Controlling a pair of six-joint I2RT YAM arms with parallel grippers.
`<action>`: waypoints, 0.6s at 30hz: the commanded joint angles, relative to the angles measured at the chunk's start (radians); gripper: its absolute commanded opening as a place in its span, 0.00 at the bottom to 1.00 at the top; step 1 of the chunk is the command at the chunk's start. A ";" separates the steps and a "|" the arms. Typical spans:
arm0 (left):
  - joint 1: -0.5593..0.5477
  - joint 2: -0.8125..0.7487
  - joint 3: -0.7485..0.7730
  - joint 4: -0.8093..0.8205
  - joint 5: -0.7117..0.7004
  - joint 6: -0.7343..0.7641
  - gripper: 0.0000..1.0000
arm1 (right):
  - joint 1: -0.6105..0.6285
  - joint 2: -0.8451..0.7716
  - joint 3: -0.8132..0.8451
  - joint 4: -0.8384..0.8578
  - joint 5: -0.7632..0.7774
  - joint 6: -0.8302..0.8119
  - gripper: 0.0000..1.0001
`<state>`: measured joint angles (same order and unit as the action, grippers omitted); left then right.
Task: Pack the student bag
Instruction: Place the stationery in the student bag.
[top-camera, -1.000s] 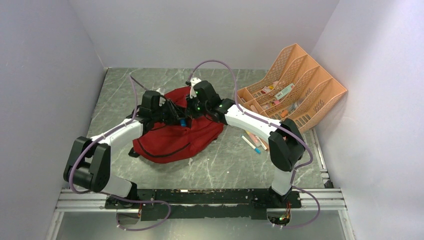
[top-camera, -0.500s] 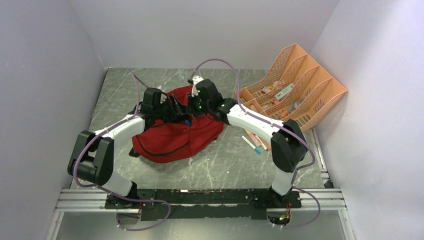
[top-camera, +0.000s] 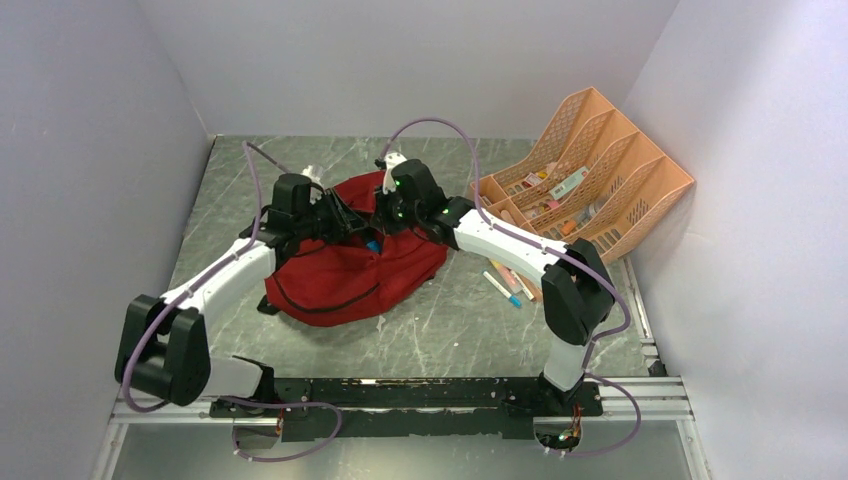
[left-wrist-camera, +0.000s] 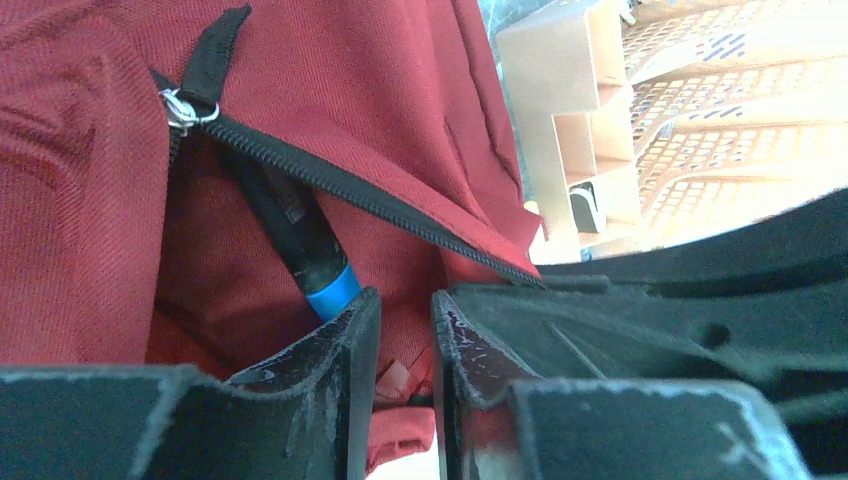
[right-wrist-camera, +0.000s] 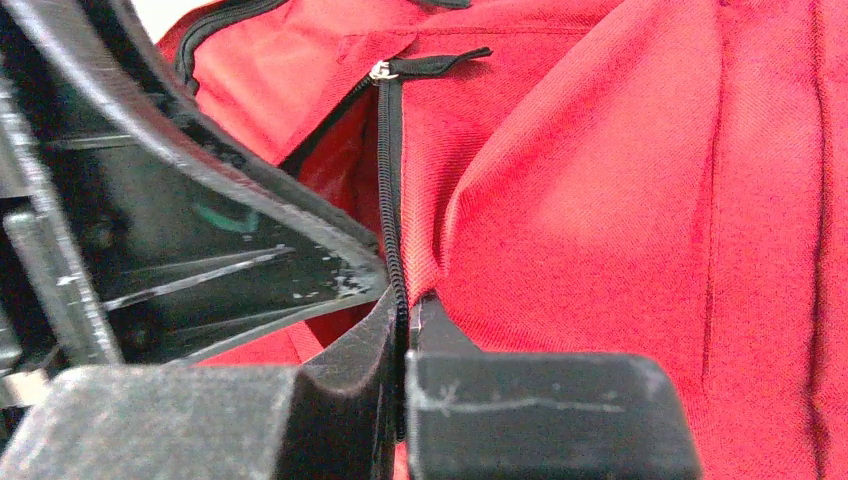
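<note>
1. The student bag (top-camera: 340, 280) is lying flat on the desk (top-camera: 450, 335), left of centre, with its far end under both of my wrists.
2. My right end effector (right-wrist-camera: 408, 305) is clenching the bag's zipper (right-wrist-camera: 388, 180) edge. The black teeth are running straight down into the closed fingers, and red fabric is bulging up on the right.
3. My left end effector (left-wrist-camera: 405, 300) is sitting at the pocket mouth with its fingers a narrow slit apart. Red fabric is showing in that slit, and I cannot tell whether I am pinching it.
4. A dark marker (left-wrist-camera: 322, 265) with a blue band is lying in the open zipper mouth, its blue end just beside my left fingertip. I cannot tell whether they are touching.
5. Both end effectors are crowding the same opening, almost nose to nose.
6. The peach organiser (top-camera: 600, 170) is leaning in the far right corner, near the bag's far right edge. Loose pens (top-camera: 508, 285) are lying on the desk between the two, under my right forearm.
7. Bare desk is showing between the bag's near edge and the front rail (top-camera: 400, 392), and in a strip along the left wall (top-camera: 90, 200). My left elbow is hanging near that wall.
</note>
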<state>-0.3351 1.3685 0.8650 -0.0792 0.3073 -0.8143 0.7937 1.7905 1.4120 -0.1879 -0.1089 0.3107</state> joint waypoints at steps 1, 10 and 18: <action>0.006 -0.082 -0.019 -0.072 -0.051 0.054 0.29 | 0.004 -0.040 -0.010 0.040 -0.012 0.007 0.00; 0.007 -0.291 -0.058 -0.227 -0.144 0.128 0.30 | 0.004 -0.028 0.002 0.019 -0.003 -0.002 0.11; 0.007 -0.454 -0.117 -0.376 -0.292 0.186 0.35 | 0.005 -0.108 -0.031 0.003 -0.046 0.001 0.36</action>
<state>-0.3344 0.9623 0.7776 -0.3466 0.1184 -0.6750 0.7971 1.7836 1.4044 -0.1890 -0.1215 0.3107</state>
